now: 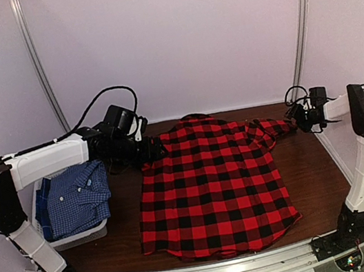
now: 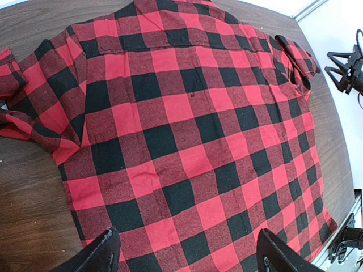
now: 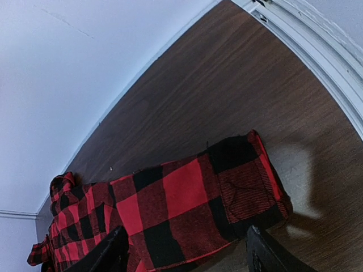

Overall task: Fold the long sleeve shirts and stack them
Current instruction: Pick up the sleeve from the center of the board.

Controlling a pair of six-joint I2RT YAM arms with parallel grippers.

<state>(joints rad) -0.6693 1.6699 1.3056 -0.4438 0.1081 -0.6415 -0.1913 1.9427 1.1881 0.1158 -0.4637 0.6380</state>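
In the top external view you are looking at the end of the spreading step, as I judge it. The red-and-black buffalo plaid button-up shirt (image 1: pixel 211 187) is lying flat, back up, in the middle of the dark wooden table (image 1: pixel 315 176), with no fold made yet. At its nine o'clock, the fine blue-and-white check cloth shirt (image 1: pixel 77 199) is sitting bunched in the pale grey plastic basket (image 1: pixel 80 237). The left gripper (image 1: pixel 146 149) is hovering at the plaid shirt's ten o'clock, and the right gripper (image 1: pixel 296 119) at its two o'clock. You are counting two shirts, one basket and two grippers.

In the left wrist view, the left gripper (image 2: pixel 187 255) is standing spread wide over the shirt's back and gripping nothing. The crumpled left sleeve (image 2: pixel 22 113) is lying at nine o'clock.

In the right wrist view, the right gripper (image 3: pixel 184 249) is standing parted and empty. The sleeve cuff (image 3: pixel 249 181) is resting on the wood at one o'clock.

The next move is probably calling for you to pinch a sleeve and draw it across the back.
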